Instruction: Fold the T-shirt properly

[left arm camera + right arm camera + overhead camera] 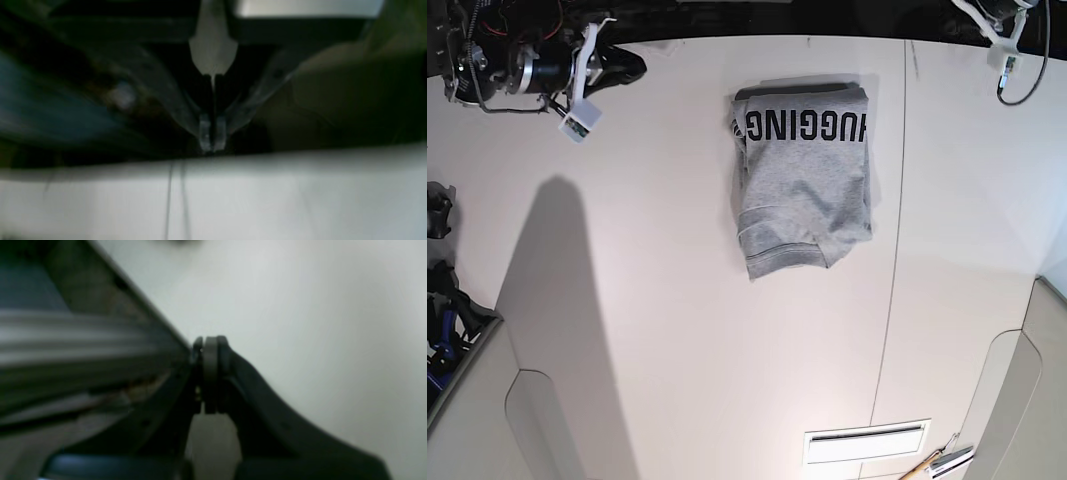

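Observation:
The grey T-shirt (802, 190) lies folded into a narrow rectangle at the far middle of the white table (677, 300), lettering side up, with black "HUGGING" across its far end. Its near hem is slightly rumpled. My right gripper (630, 64) is drawn back at the far left edge, well apart from the shirt. In the right wrist view the right gripper (209, 346) has its jaws together and holds nothing. My left gripper (212, 135) is shut and empty at the table's edge. Its arm (999, 38) shows at the far right corner. The shirt is out of both wrist views.
A seam (895, 260) runs down the table right of the shirt. A vent slot (865, 441) and a wooden-handled tool (939, 462) sit at the near right. Dark gear (441, 300) stands off the left edge. A broad shadow (567, 300) falls on the left side.

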Tool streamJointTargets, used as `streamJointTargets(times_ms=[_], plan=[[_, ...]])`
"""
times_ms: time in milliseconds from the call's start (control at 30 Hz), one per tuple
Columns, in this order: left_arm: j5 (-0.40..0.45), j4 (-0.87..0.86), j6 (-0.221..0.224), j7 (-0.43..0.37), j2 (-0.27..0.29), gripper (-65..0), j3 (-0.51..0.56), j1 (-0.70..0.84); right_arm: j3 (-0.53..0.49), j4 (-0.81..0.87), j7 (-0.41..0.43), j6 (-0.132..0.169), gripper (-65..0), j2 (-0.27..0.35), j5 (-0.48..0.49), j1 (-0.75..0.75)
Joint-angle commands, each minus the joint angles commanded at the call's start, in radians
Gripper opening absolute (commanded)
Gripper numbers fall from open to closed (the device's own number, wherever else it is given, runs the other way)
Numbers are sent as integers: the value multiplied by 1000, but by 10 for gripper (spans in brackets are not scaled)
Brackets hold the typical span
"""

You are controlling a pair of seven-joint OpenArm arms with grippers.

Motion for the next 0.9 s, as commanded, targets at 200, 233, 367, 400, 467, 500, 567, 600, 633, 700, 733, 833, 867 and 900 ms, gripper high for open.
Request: streamJointTargets(times_ms=[200, 233, 367, 400, 467, 500, 567, 600, 633, 700, 733, 833, 867, 900], plan=[[-5, -25, 3, -45, 1, -650, 14, 232, 0, 0, -11, 0, -650, 119, 0, -231], [-16, -45, 3, -67, -14, -650, 26, 267, 0, 0, -11, 0, -650, 121, -1, -269], [-10, -209, 76, -240, -90, -650, 128, 299, -10, -19, -8, 0, -650, 120, -5, -386], [5, -268, 131, -307, -100, -650, 163, 285, -13, -34, 14, 0, -650, 120, -18, -404], [48, -401, 252, -452, -108, -650, 246, 231, -15, -80, 85, 0, -650, 117, -75, -426], [58, -474, 320, -491, -108, -650, 289, 190, -18, -116, 130, 0, -650, 118, -99, -428], [66, -621, 400, -497, -108, -650, 377, 93, -21, -203, 215, 0, -650, 117, -135, -425], [66, -679, 417, -495, -108, -650, 414, 55, -22, -239, 244, 0, -650, 117, -152, -422], [66, -734, 426, -494, -108, -650, 450, 18, -23, -273, 261, 0, -650, 116, -164, -419], [73, -835, 426, -493, -108, -650, 523, -58, -26, -341, 264, 0, -650, 115, -182, -398], [90, -879, 426, -494, -108, -650, 559, -92, -30, -375, 264, 0, -650, 115, -183, -385], [150, -977, 426, -494, -107, -650, 668, -180, -51, -482, 264, 0, -650, 115, -198, -338], [172, -1001, 426, -494, -107, -650, 703, -206, -64, -521, 264, 0, -650, 115, -202, -319], [194, -1022, 426, -495, -107, -650, 737, -231, -82, -562, 264, 0, -650, 115, -209, -298]])
